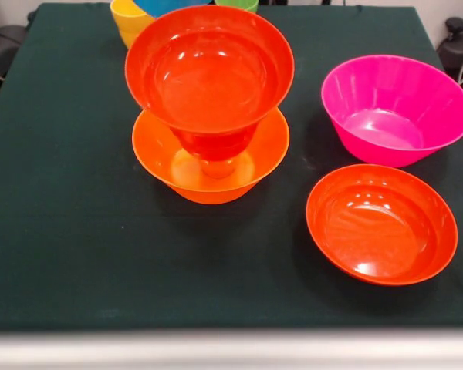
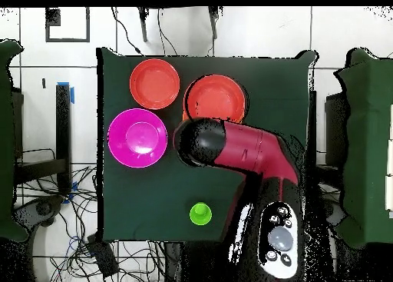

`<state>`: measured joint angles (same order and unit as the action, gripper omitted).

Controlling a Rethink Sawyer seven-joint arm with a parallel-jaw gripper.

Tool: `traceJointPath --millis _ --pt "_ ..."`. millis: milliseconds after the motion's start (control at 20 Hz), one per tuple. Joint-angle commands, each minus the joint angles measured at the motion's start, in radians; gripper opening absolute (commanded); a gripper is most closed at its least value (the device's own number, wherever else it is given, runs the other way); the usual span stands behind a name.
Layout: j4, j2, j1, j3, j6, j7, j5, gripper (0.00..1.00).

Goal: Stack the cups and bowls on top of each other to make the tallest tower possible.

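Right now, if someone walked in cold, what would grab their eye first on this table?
The tower at the middle of the table: a wide red-orange bowl perched on a small piece inside the large orange bowl. Next, the bright pink bowl beside it, with another red-orange bowl in front of that. From overhead, the red and black arm reaches over the table, next to the tower.

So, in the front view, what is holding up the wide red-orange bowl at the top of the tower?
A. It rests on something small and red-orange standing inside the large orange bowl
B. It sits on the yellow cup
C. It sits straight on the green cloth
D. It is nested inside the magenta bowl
A: the wide red-orange bowl sits raised on a small red-orange piece that stands inside the large orange bowl.
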<state>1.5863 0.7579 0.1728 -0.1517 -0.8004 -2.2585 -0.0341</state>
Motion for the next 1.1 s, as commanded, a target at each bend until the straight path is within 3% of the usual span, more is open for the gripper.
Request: traceJointPath --millis 50,350,500,550,700,900,1100 --pt "-0.084 -0.054 0.033 0.141 -0.122 0.228 -0.086 0.00" --pt "-0.096 -0.048 0.049 0.168 -0.154 0.206 -0.100 0.00" --pt "-0.065 -0.030 0.047 0.175 -0.168 0.188 -0.098 0.00" --pt "-0.018 -0.008 0.043 0.172 -0.200 0.153 -0.069 0.00" --pt "0.113 0.056 0.036 0.166 -0.160 0.121 -0.041 0.00" --pt "0.091 0.027 0.011 0.143 -0.119 0.089 -0.097 0.00" --pt "0.099 -0.002 0.023 0.148 -0.049 0.074 -0.101 0.00"
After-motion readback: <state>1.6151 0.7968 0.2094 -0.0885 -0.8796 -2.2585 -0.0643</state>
